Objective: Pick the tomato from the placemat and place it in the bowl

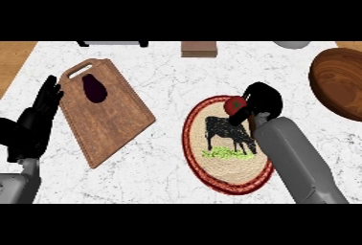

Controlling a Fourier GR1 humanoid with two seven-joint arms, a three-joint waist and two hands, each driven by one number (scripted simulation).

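I've got my right hand [260,101] curled round the tomato [234,104], smooth, red and round with no long axis I can make out, at the far edge of the oval woven placemat [212,172] with its cow print. Wooden bowl [339,86] sits far right on the marble counter [163,153]. My left hand [39,115] rests open at the left edge, fingers straight.

This is a kitchen: a white marbled counter [163,158] carries a wooden cutting board [106,119] with an eggplant [94,88] left of the right hand [260,103], and a large wooden bowl [339,81] to its right.
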